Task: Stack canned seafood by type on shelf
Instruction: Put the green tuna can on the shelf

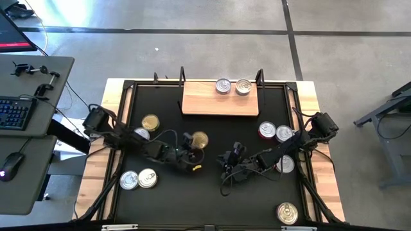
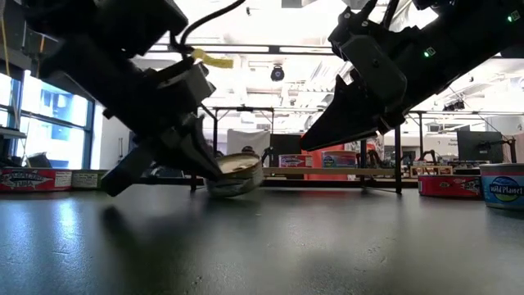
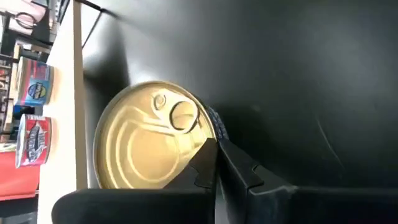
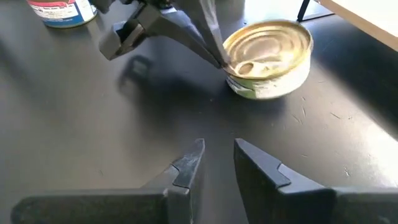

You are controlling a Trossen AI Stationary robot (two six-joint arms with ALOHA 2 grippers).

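Gold-lidded round tin (image 4: 268,57) sat tilted in the left gripper (image 1: 192,149), pinched at its rim — near the right gripper (image 4: 217,163), narrowly parted and empty. Beyond them, the light-brown wooden shelf (image 1: 205,102) held only two silver tins (image 1: 232,86); eight remained on the bench (image 1: 212,199).

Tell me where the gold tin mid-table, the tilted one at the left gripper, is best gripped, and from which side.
Probably across its round side wall, coming from above. The gold tin sits tipped on the tabletop, one edge lifted, with the left gripper pinching only its rim by the pull tab. Its flat, low shape suits fingers spanning the sides. The right gripper hovers nearby, open and empty.
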